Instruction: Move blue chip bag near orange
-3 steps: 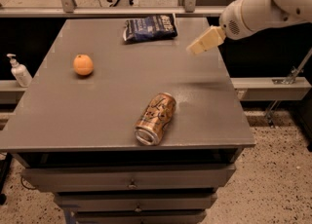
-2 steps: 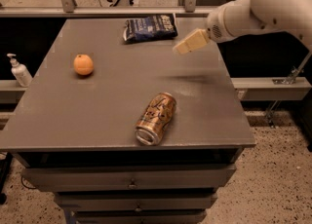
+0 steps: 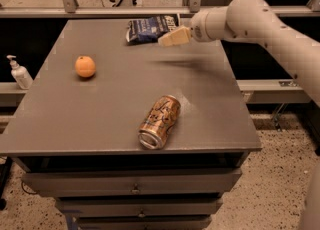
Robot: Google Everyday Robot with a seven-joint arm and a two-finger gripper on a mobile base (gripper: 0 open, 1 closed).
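In the camera view, the blue chip bag [image 3: 151, 27] lies flat at the far edge of the grey table [image 3: 100, 109], a little right of the middle. It is dark navy with white lettering across its face, its skin creased and crinkled, and it has pale edges along its left end. It sits slightly askew, with its long side running roughly along the table's back edge.

The orange [image 3: 85, 66] rests on the left part of the table, well apart from the bag and nearer the camera. It is round and smooth, and much smaller than the bag.

The gripper [image 3: 165, 40] is a cream-coloured wedge at the end of the white arm [image 3: 250, 19], which reaches in from the right. It hangs above the table just beside the bag's near right corner, pointing left and slightly down. Its blurred shadow falls on the table surface in front of it. Whether the gripper is open or closed cannot be told from here, and nothing is seen in its hold.

A gold-brown drink can [image 3: 160, 122] lies on its side near the table's front edge, with its open end toward the camera. A small pump bottle [image 3: 20, 72] stands on a lower ledge to the left of the table. Drawers [image 3: 135, 181] sit beneath the tabletop.
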